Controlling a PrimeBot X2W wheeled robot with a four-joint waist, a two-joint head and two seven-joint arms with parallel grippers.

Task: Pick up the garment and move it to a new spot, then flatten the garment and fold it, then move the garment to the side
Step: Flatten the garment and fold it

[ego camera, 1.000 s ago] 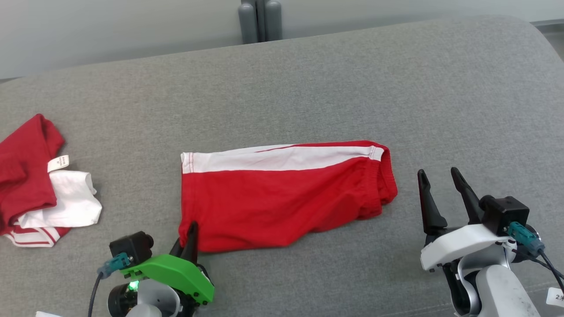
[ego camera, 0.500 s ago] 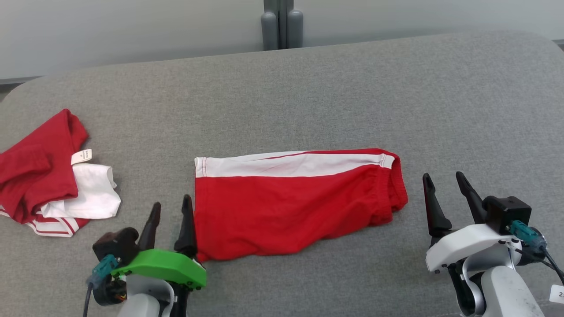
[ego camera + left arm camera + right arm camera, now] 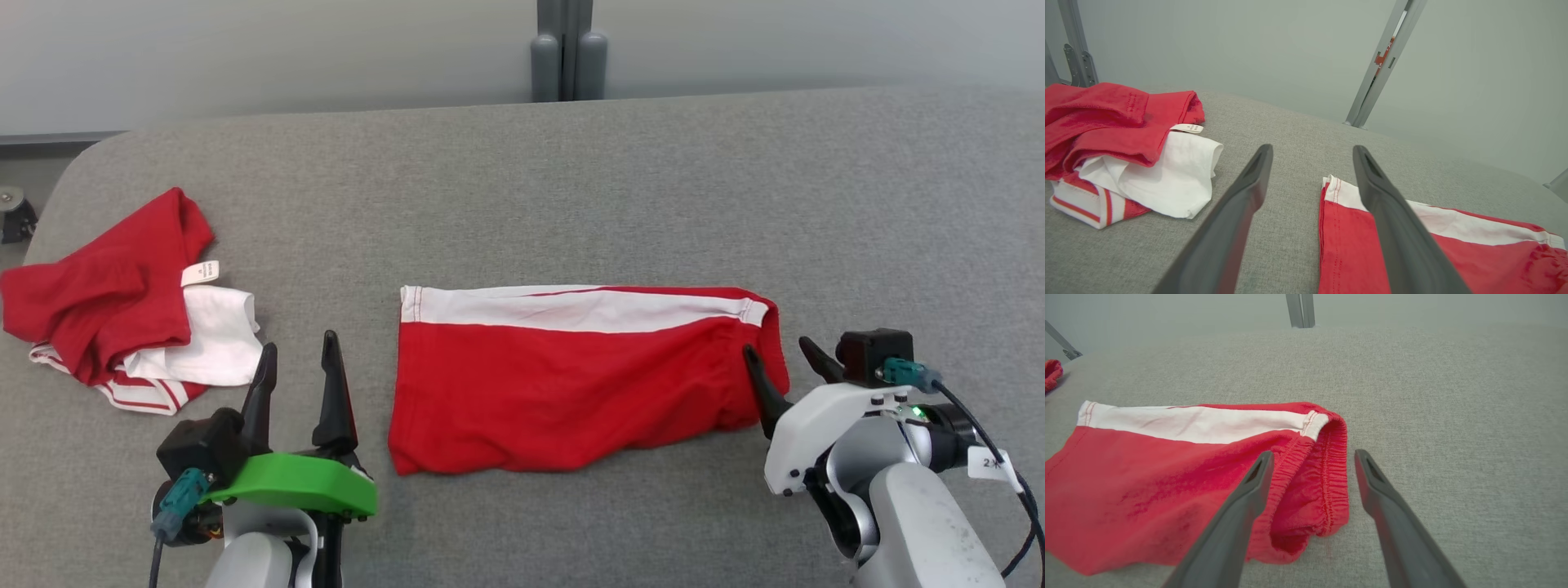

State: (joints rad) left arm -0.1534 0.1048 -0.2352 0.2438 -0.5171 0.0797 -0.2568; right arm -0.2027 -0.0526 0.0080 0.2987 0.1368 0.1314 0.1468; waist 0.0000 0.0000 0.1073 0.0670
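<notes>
Flanking the folded red shorts [image 3: 571, 392] at nine and three o'clock with left gripper [image 3: 299, 344] and right gripper [image 3: 775, 347] wide, empty, likely for sliding them aside.

You've got open grey top [image 3: 571, 188] from 10 to 2 o'clock of the shorts [image 3: 571, 384], plus a bare strip at 6. At 9 there's a gap between the shorts and the clothes pile [image 3: 122, 302]; the left gripper [image 3: 299, 341] stands in it, fingers spread. The right gripper [image 3: 775, 345] crowds 3, spread across the waistband edge. A post [image 3: 569, 57] stands at 12, beyond the far edge.
</notes>
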